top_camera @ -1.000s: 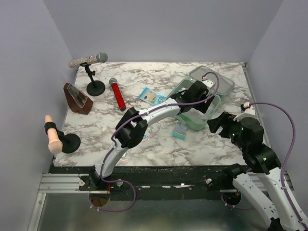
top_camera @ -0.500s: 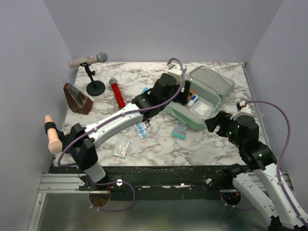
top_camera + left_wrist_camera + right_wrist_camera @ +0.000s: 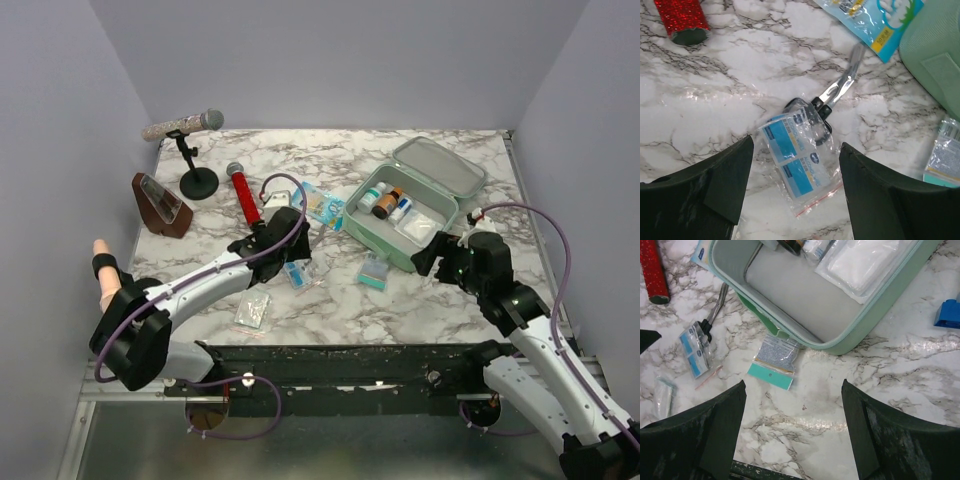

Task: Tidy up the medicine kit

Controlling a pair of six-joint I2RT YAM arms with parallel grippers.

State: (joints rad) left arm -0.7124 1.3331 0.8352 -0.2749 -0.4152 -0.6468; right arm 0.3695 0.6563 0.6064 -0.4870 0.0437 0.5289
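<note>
The mint-green medicine kit point(image 3: 385, 245) lies open at the right of the table, its lid point(image 3: 440, 165) folded back. Small bottles point(image 3: 385, 200) and a white packet point(image 3: 420, 225) lie inside; the kit also shows in the right wrist view point(image 3: 790, 295). My left gripper point(image 3: 290, 245) is open and empty, hovering over a clear bag of alcohol wipes point(image 3: 797, 160). A metal tool with a black handle point(image 3: 840, 90) lies against that bag. My right gripper point(image 3: 430, 258) is open and empty beside the kit's near corner. A teal-topped packet point(image 3: 775, 360) lies in front of the kit.
A blue packet point(image 3: 320, 203) lies left of the kit and a small clear packet point(image 3: 252, 308) near the front edge. A red microphone point(image 3: 243, 195), a microphone on a stand point(image 3: 185, 125), a brown wedge point(image 3: 160, 205) and a peach handle on a stand point(image 3: 110, 280) are at the left. A blue block point(image 3: 946, 315) lies right of the kit.
My left arm has pulled back from over the kit and swung left and nearer, now over the wipes bag. My right gripper has shifted slightly left toward the kit.
</note>
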